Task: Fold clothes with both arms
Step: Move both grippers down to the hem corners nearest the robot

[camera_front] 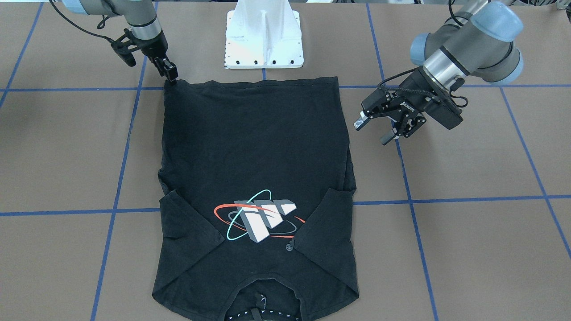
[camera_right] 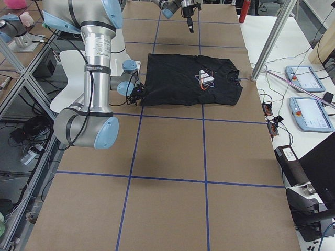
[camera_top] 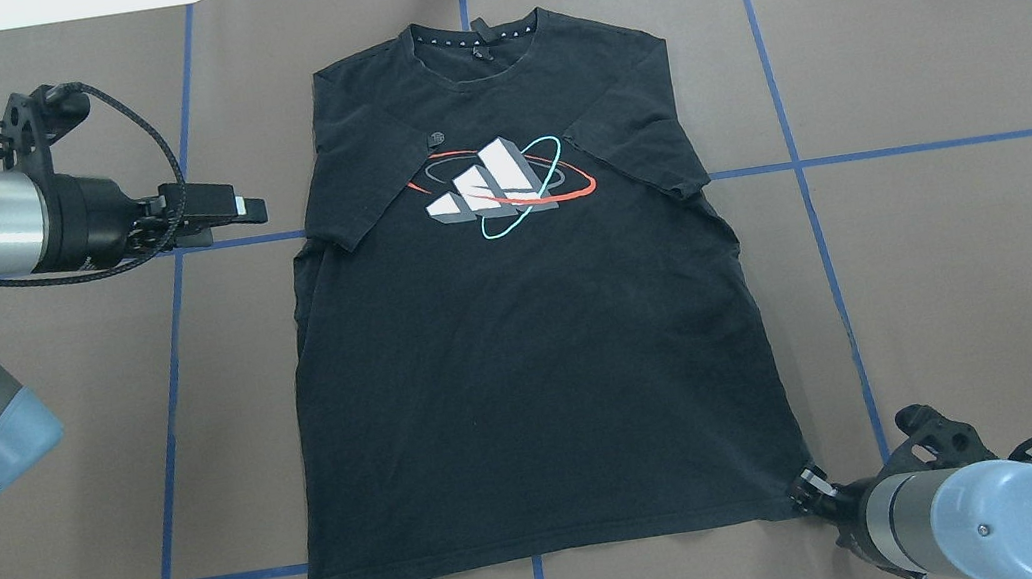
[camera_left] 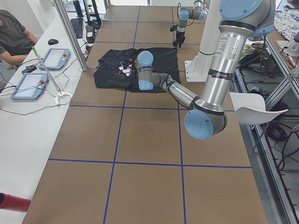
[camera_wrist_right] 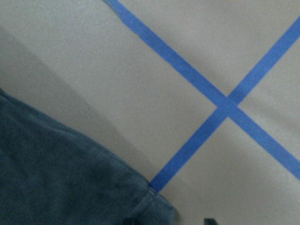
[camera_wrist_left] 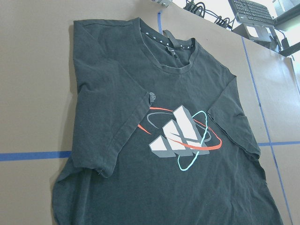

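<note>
Two grippers are showing over the desk (camera_top: pixel 970 216). Nearest the robot's base, the right gripper (camera_top: pixel 810 480) is sitting at the hem corner of the black T-shirt (camera_top: pixel 529 379); I cannot tell whether it is pinching the cloth. The shirt is lying flat, logo (camera_top: pixel 501 185) up, with both sleeves folded inward. Farther out, the left gripper (camera_front: pixel 374 130) is hovering beside one sleeve, apart from it, spread wide and holding nothing. The collar (camera_top: pixel 480 32) is lying farthest away.

We see bare surface (camera_top: pixel 957 268) either side of the T-shirt (camera_top: pixel 527 369). By its hem stands the white base (camera_front: pixel 264 40); the right hand (camera_front: pixel 171 77) crowds one hem corner.
</note>
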Controlling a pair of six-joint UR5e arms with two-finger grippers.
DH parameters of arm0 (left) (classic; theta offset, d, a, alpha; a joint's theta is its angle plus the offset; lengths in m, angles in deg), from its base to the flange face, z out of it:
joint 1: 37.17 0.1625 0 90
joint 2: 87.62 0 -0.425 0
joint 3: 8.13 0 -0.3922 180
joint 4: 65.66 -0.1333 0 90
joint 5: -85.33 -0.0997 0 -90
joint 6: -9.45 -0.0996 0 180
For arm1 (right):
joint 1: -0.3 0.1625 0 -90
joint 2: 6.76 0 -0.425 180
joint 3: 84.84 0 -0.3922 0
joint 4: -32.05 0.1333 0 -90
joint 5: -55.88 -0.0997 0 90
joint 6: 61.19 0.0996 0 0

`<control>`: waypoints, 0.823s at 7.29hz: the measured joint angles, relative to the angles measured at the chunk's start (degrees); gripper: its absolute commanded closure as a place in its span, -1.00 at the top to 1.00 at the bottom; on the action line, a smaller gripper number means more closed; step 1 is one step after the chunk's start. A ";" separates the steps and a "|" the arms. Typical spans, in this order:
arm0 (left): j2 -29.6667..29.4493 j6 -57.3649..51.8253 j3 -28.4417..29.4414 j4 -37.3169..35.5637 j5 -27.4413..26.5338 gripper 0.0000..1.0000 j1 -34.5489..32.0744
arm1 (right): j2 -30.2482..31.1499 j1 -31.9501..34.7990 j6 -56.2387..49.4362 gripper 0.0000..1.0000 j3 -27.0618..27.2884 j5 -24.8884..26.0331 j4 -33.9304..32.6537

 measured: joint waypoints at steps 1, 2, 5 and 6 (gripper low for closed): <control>0.39 -0.02 -0.21 0.00 0.00 0.90 0.00 | 0.01 -0.07 -0.01 -1.00 -0.04 0.19 0.01; 0.66 -0.04 -0.29 0.00 0.00 0.90 0.00 | 0.02 -0.15 -0.04 -1.00 -0.01 0.48 0.03; 0.77 6.25 -0.68 -1.32 -1.25 0.90 0.72 | 0.10 -0.11 -0.03 -1.00 1.79 0.96 0.02; 1.86 11.51 -2.00 -2.02 -2.12 0.90 2.21 | 0.45 -0.04 -0.10 -1.00 2.67 0.88 -0.02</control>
